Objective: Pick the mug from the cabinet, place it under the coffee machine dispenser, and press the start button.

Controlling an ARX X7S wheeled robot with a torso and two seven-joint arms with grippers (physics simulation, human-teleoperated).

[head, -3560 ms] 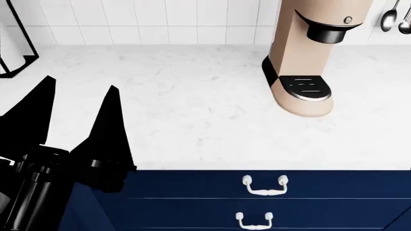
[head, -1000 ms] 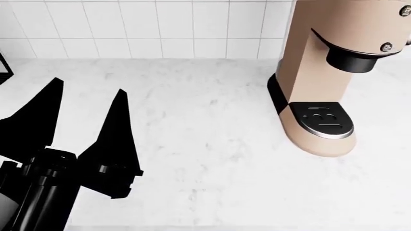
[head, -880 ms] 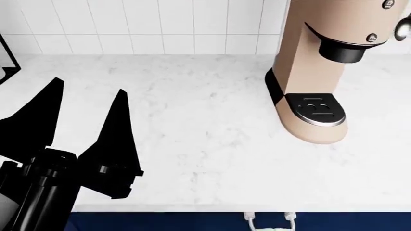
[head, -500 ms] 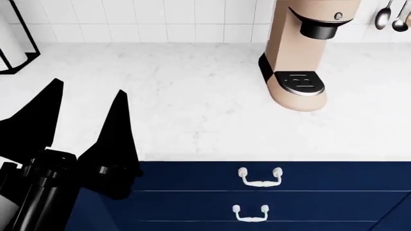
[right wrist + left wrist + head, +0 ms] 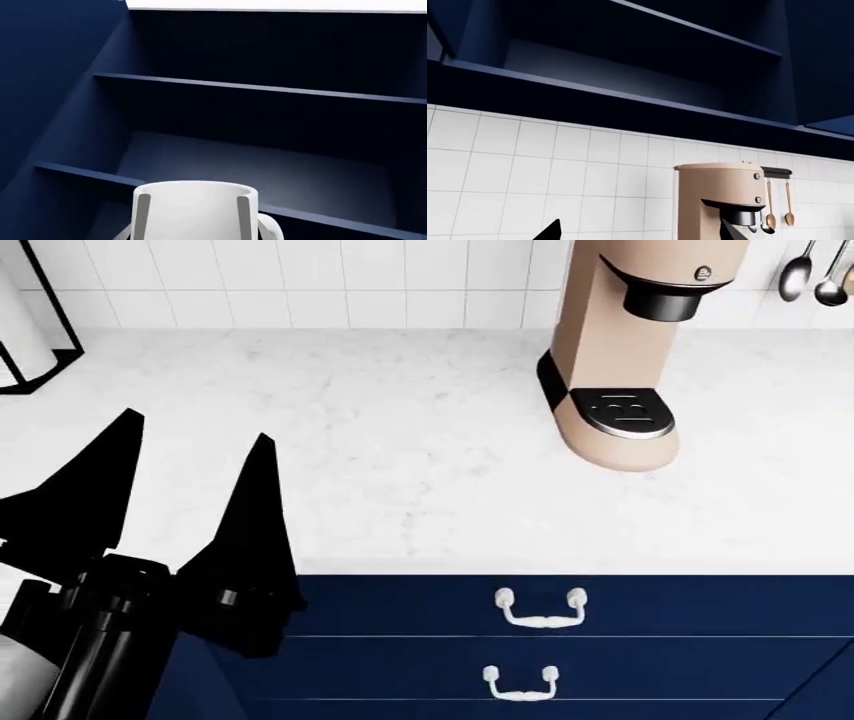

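- Head view has pulled back from the countertop (image 5: 400, 460): a second ago only marble and tile showed, now the navy drawer fronts (image 5: 534, 640) with white handles are back in frame along the near edge.
- Coffee machine (image 5: 627, 350) sits toward the back right of the countertop; drip tray bare, nothing under the dispenser. Start button (image 5: 703, 274) visible on the beige head.
- Left gripper (image 5: 187, 490) hangs over the near left edge, fingers spread apart, empty, shifted only a touch from half a second ago.
- White mug (image 5: 195, 210) is held in the right gripper in front of the open navy cabinet (image 5: 267, 100), seen close in the right wrist view, handle off to one side.
- Right gripper: closed on the mug.
- Judgement: mug already picked; right arm is holding it.
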